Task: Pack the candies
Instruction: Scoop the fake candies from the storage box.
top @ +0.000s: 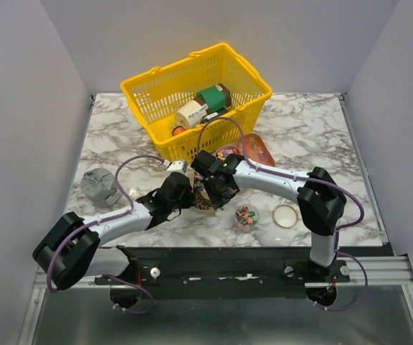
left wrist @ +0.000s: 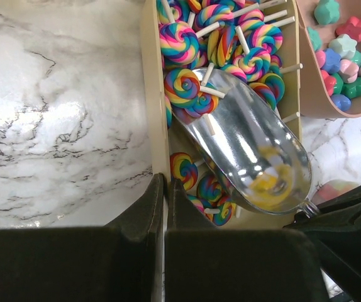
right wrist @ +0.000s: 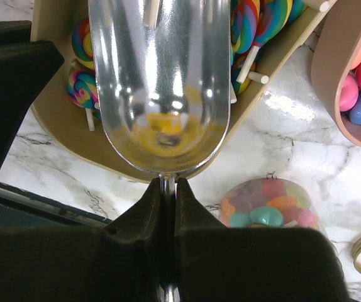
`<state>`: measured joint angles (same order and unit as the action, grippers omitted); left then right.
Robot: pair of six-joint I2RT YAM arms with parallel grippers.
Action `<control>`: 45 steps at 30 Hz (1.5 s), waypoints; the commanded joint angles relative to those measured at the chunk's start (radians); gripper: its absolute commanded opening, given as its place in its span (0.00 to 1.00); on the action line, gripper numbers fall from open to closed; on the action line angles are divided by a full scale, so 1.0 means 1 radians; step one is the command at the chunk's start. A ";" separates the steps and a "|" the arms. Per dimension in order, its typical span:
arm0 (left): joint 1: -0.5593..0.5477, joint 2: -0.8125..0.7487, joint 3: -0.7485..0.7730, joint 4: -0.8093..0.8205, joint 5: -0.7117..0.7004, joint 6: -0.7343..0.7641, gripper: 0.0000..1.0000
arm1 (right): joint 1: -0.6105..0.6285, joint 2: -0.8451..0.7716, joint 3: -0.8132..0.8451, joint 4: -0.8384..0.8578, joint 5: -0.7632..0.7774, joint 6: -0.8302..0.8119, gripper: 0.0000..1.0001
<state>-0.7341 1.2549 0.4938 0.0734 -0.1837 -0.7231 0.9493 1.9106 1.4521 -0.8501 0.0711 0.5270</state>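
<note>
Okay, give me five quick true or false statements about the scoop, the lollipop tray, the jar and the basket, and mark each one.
1. The right gripper holds the metal scoop by its handle. True.
2. The scoop is heaped full of lollipops. False: its bowl is nearly bare, with lollipops only at its front lip.
3. The left gripper is shut on the wall of the lollipop tray. True.
4. The clear jar has its lid on. False: the lid lies on the table beside the jar.
5. The yellow basket is empty. False: it holds bottles.
</note>
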 commanded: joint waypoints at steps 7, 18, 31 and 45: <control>-0.014 -0.008 -0.023 0.017 0.089 -0.013 0.00 | -0.021 0.087 -0.027 0.295 0.107 0.037 0.01; -0.013 -0.011 -0.024 0.014 0.072 -0.013 0.00 | -0.072 0.116 0.165 0.131 0.001 0.148 0.01; -0.013 -0.006 -0.009 -0.003 0.049 -0.004 0.00 | -0.078 0.007 -0.094 0.390 0.274 -0.008 0.01; -0.014 -0.005 0.022 -0.021 0.018 0.001 0.00 | -0.032 0.002 -0.177 0.528 0.328 -0.165 0.01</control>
<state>-0.7200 1.2568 0.4942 0.0811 -0.2363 -0.7227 0.9501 1.8572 1.3300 -0.5686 0.1268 0.4221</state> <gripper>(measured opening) 0.028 0.148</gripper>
